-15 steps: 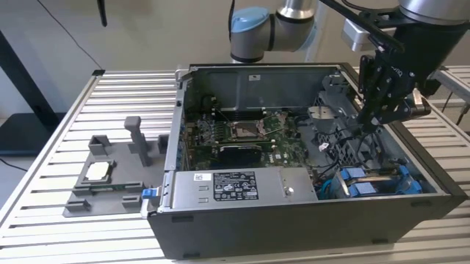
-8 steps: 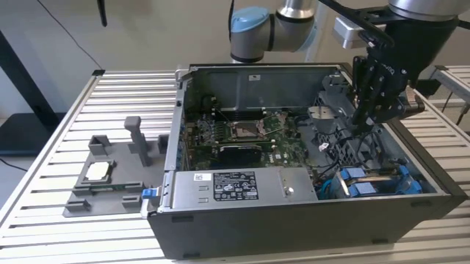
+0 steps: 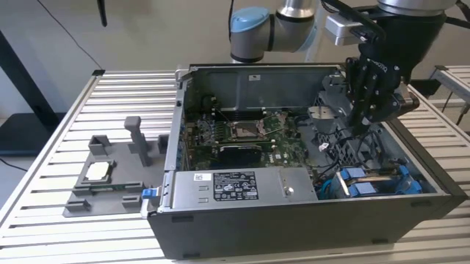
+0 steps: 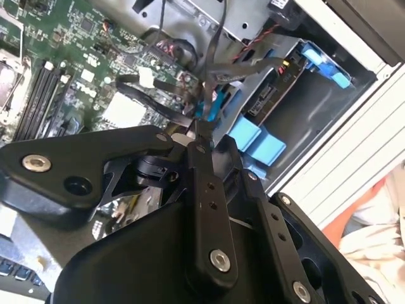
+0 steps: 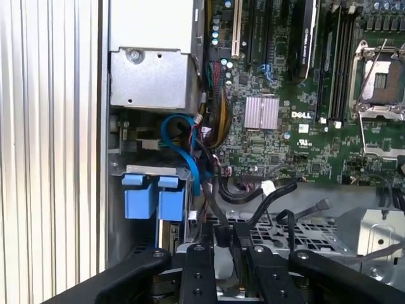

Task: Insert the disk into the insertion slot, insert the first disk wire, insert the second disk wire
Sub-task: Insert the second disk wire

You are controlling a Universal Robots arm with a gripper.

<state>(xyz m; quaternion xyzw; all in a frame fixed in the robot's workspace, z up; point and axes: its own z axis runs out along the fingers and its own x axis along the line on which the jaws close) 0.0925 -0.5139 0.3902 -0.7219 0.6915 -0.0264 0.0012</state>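
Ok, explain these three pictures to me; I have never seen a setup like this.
A robot arm works inside an open dark grey computer case standing on a slatted metal table. The exterior view comes from a camera off the arm; both wrist views come from cameras riding on the arm, looking past its black pincer. The pincer is inside the case, partly open among black wires. Near it, the disk in its bright blue plastic carrier sits in the grey sheet-metal insertion slot. At the exterior view's left, a grey plastic fixture lies on the table.
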